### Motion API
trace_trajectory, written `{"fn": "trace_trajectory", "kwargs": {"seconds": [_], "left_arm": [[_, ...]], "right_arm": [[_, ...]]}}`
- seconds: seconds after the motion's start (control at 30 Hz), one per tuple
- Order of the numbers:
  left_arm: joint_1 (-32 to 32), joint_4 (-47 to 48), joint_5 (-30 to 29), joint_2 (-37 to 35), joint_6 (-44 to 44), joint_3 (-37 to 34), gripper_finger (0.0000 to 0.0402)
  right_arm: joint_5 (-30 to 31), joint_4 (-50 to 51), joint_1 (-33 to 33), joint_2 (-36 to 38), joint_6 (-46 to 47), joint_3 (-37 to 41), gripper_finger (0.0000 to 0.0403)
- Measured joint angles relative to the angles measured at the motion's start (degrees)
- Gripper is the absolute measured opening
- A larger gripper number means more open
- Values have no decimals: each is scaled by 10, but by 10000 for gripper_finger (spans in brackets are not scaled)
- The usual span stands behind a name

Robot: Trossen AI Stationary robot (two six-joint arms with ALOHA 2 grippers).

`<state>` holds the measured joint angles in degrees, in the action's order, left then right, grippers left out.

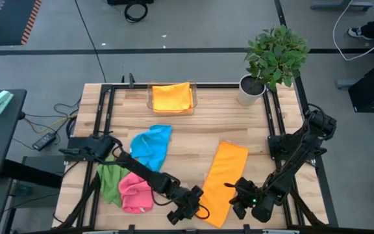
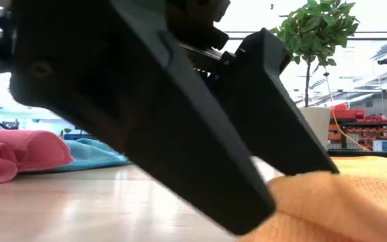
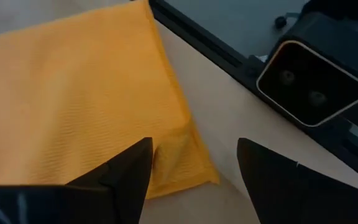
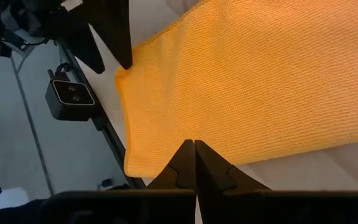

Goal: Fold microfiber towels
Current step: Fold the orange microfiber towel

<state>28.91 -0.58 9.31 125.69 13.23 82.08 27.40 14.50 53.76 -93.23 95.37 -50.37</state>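
Wooden table (image 1: 187, 140) with a black frame, grey floor around it, a potted plant (image 1: 273, 55) at its far right corner; the low view looked out on a bright hall with shelving behind.

Item 1: orange towel (image 1: 224, 182), folded once into a long strip, lay flat directly between the two grippers, its near end under them.

Item 2: left gripper (image 1: 188, 207), at the strip's near left corner. Fingers stood apart, straddling that corner (image 3: 188, 171), gripping nothing.

Item 3: right gripper (image 1: 244, 203), at the strip's near right edge. Fingers were pressed together; the wrist view showed the tips (image 4: 194, 163) meeting at the cloth's edge, but I could not tell if any cloth was pinched between them.

Item 4: second orange towel (image 1: 172, 97), folded, in a clear tray (image 1: 150, 103) far beyond both grippers.

Item 5: blue towel (image 1: 150, 147), green towel (image 1: 109, 182) and pink towel (image 1: 136, 192), all crumpled in a heap beside the left arm, behind its gripper.

Progress, as judged: one towel finished and stowed, one half folded with a further fold wanted, three untouched. Well under half done.
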Motion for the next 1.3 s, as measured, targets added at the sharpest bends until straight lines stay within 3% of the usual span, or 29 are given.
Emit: {"fn": "trace_trajectory", "kwargs": {"seconds": [0.23, 0.53, 0.93, 1.3], "left_arm": [[3, 6, 2, 0, -2, 0, 240], [14, 14, 2, 10, -3, 1, 238], [27, 11, 1, 16, 1, 2, 233], [25, -34, -29, -1, 69, 1, 227]], "right_arm": [[10, -29, 0, -30, 50, 0, 2], [7, -133, -34, -121, 10, 0, 2], [-3, -106, -64, -126, 16, 0, 2], [-24, -98, -70, -126, 24, 0, 2]]}}
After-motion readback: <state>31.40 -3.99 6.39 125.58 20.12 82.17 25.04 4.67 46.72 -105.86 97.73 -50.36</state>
